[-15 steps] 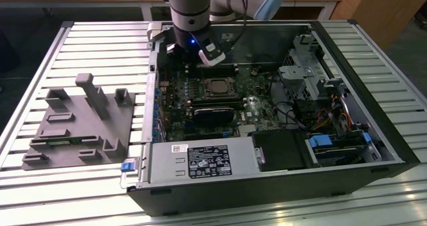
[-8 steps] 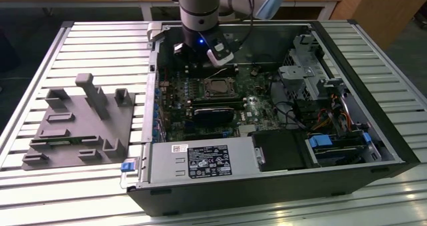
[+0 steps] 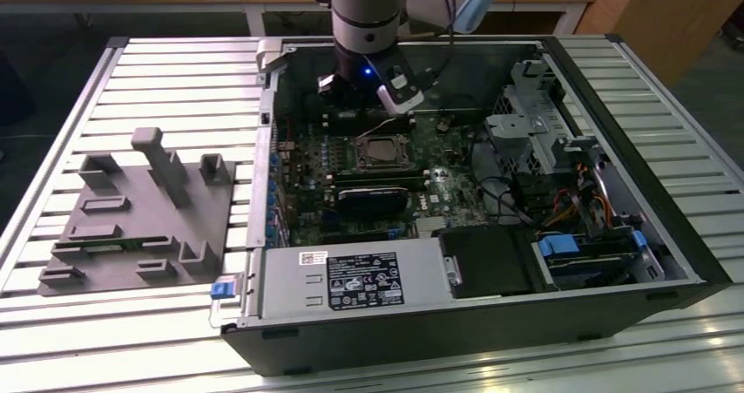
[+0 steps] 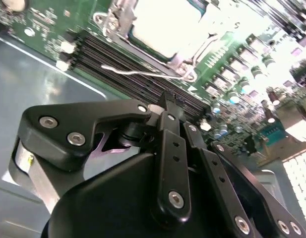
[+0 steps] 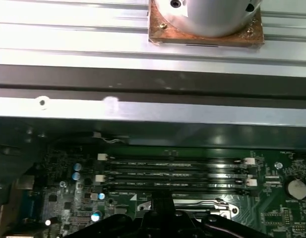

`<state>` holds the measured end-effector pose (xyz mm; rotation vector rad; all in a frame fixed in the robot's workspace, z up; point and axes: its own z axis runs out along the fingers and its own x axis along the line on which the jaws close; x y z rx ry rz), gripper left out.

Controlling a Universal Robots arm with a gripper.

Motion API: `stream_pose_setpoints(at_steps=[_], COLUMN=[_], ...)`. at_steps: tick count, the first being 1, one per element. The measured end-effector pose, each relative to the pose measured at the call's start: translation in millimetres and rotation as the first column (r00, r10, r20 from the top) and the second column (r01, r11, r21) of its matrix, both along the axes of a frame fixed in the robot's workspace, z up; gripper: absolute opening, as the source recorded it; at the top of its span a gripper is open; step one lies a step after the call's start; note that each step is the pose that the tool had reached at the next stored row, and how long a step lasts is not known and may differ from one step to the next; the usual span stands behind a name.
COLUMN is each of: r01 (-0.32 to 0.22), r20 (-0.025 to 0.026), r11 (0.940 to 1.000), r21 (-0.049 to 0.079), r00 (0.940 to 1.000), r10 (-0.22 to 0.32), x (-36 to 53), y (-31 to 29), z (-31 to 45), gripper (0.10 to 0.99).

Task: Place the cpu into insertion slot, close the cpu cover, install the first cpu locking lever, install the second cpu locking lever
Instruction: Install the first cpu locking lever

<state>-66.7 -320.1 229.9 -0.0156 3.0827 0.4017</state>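
The cpu point(image 4: 162, 22) shows a bright silvery top and sits in the insertion slot point(image 3: 382, 152) on the green motherboard. The grey metal cpu cover point(image 4: 180, 58) lies flat around it. A thin silver wire lever point(image 4: 143, 73) runs along the socket's side, over the black memory slots point(image 5: 172, 171). My gripper point(image 4: 168, 101) hangs just above the board beside the socket, its black fingers drawn together with nothing between them. In the exterior view the gripper point(image 3: 368, 118) is just behind the socket, inside the open case.
The open computer case point(image 3: 628, 149) walls in the board. A power supply point(image 3: 348, 280) lies at the front and a drive cage point(image 3: 535, 132) on the exterior view's right. A black heatsink block point(image 3: 372, 197) sits in front of the socket. A grey fixture point(image 3: 128, 219) stands on the slatted table.
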Motion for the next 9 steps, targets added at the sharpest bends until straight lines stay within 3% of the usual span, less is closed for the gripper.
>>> stream_pose_setpoints(at_steps=[6, 9], r01=[0.004, 0.004], r20=[-0.0001, 0.0000], r11=[1.0000, 1.0000], r21=[0.000, 0.000], r00=[1.0000, 1.0000], r10=[-0.004, -0.004], x=[10.6, 11.0], y=[-0.2, -0.2], z=[-0.1, -0.1], gripper=[0.106, 0.106])
